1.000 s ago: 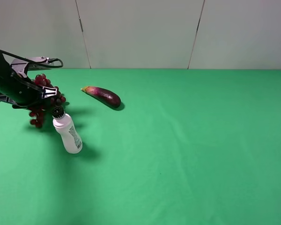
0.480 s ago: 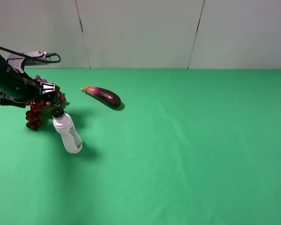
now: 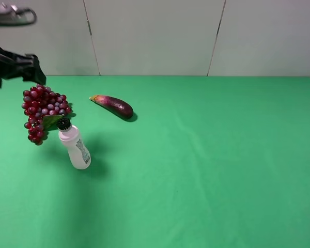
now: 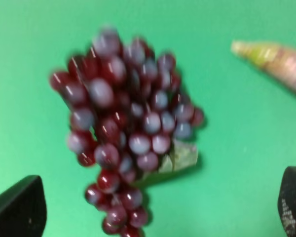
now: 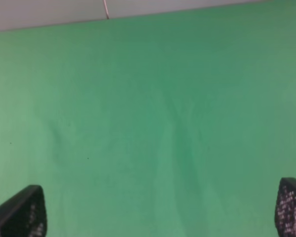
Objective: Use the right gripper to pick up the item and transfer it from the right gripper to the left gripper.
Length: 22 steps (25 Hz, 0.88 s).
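The grapes [image 3: 42,109] lie on the green table [image 3: 206,165] at far left, gripped by nothing, beyond the black cap of a white bottle [image 3: 75,145] standing just nearer, with an eggplant [image 3: 112,105] to their right. The left gripper [image 3: 26,68] hangs above them, jaws spread wide. Only the right wrist view shows the right gripper [image 5: 158,210], also spread wide over bare cloth.

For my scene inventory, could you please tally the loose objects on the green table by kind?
Grape bunch: 1
Eggplant: 1
White bottle with black cap: 1
Total: 3
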Motion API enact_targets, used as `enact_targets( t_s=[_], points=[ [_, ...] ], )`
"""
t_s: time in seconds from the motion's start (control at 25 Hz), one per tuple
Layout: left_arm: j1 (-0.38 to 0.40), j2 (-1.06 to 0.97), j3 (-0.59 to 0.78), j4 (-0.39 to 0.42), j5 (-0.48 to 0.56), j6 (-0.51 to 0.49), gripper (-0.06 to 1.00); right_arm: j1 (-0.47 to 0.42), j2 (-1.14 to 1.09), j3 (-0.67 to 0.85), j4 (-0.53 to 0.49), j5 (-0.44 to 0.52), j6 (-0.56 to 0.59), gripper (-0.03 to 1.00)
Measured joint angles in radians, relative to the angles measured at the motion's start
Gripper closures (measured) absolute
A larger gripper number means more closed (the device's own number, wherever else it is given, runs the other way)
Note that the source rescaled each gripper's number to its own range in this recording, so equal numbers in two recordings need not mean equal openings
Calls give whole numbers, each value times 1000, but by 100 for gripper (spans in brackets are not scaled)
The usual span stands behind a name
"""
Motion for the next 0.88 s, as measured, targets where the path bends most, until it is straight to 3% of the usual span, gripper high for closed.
enact_targets(
  t_s=[0.24,0.6,0.88],
  points=[
    [-17,-227,26,54,48,0,-6,0,0,0,0,0,0,-3],
    [-22,-635,250,61,54,0,-6,0,0,0,1,-1,0,-3],
    [-22,-919,302,59,241,0,-6,0,0,0,1,-1,0,-3]
  ],
)
